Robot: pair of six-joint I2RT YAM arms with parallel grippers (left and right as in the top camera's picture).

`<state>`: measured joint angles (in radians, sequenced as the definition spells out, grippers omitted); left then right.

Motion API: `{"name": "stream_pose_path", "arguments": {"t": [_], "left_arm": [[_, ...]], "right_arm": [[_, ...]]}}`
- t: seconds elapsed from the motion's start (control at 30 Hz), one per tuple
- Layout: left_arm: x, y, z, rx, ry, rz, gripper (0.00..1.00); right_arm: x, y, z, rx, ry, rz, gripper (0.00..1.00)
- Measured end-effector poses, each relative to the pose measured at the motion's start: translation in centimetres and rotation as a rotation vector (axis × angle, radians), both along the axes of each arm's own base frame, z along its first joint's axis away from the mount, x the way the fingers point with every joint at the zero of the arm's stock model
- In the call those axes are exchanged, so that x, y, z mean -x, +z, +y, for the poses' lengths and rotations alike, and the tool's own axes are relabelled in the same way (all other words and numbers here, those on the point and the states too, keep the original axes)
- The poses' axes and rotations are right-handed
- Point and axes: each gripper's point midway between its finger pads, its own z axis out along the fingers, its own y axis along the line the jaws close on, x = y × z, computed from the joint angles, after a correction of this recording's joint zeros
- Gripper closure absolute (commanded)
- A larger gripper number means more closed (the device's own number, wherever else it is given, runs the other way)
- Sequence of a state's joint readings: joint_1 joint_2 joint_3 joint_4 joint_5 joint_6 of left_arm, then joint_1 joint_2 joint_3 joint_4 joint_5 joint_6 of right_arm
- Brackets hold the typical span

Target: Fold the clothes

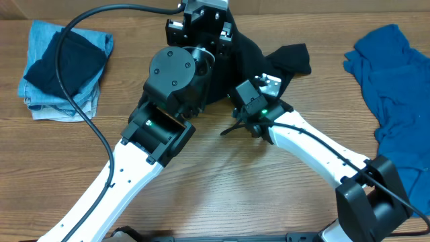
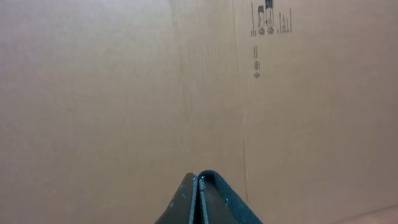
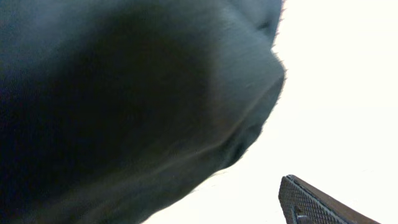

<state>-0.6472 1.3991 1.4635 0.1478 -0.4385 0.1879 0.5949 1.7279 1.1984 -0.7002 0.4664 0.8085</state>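
Black garment (image 1: pixel 292 59) bunches against the right fingers (image 3: pixel 311 202), open, width of the gap unreadable, probably for spreading flat; left fingers (image 2: pixel 216 203) beside it press together.

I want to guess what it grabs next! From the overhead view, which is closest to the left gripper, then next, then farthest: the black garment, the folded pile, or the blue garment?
From the left gripper:
1. Black garment, right beside it, middle back.
2. Folded pile, left side.
3. Blue garment, far right edge.

Matt black cloth garment (image 1: pixel 294 58); wood-grain table (image 1: pixel 222 181); matt cardboard wall (image 2: pixel 124 93).
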Motion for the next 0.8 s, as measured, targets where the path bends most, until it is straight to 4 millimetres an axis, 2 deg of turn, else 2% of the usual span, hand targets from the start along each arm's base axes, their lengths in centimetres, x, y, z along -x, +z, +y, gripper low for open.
{"name": "stream_pose_path", "arguments": {"t": [0.13,0.2,0.37,0.43,0.5,0.67,0.8], "left_arm": [[0.1,0.5,0.1,0.010,0.001,-0.020,0.96],[0.1,0.6,0.1,0.005,0.002,-0.022,0.96],[0.1,0.7,0.1,-0.011,0.006,-0.030,0.96],[0.2,0.9,0.1,-0.008,0.007,-0.038,0.96],[0.2,1.1,0.1,-0.004,0.007,-0.045,0.96],[0.2,1.2,0.1,-0.015,0.011,-0.052,0.96],[0.0,0.9,0.0,-0.023,0.011,-0.047,0.96]], "right_arm": [[-0.9,0.1,-3.5,0.030,-0.105,-0.008,0.13],[-1.1,-0.1,-4.0,0.029,-0.123,-0.006,0.13],[-1.3,-2.3,-4.0,0.045,-0.127,0.037,0.13],[-1.4,-2.4,-4.5,0.044,-0.140,0.041,0.14],[-1.5,-2.7,-4.8,0.037,-0.148,0.039,0.21],[-0.7,-4.3,-4.6,0.010,-0.138,0.064,0.52],[0.0,-4.6,-4.9,0.024,-0.138,0.095,0.59]]}}
